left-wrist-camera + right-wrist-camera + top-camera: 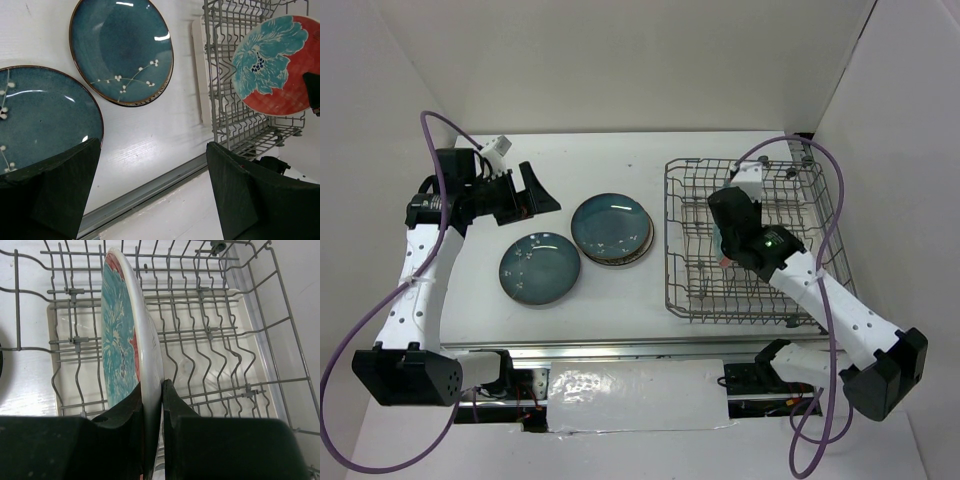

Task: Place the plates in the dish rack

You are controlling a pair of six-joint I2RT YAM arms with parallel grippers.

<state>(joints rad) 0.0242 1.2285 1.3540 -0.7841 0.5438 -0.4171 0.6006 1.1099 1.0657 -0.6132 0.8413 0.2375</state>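
The red plate with the turquoise flower [120,325] stands on edge inside the grey wire dish rack [215,335]. My right gripper [152,386] is shut on its rim. The plate also shows in the left wrist view [272,65]; from the top it is almost hidden behind my right gripper [725,248]. One teal plate [540,267] lies flat on the table. A second teal plate [610,224] lies on the cream plate, of which only a rim [623,262] shows. My left gripper [532,190] is open and empty, above the table left of the plates.
The rack [671,240] fills the right half of the table, with a pale tray under it. White walls stand close on the left, back and right. A metal rail [620,348] runs along the table's front edge.
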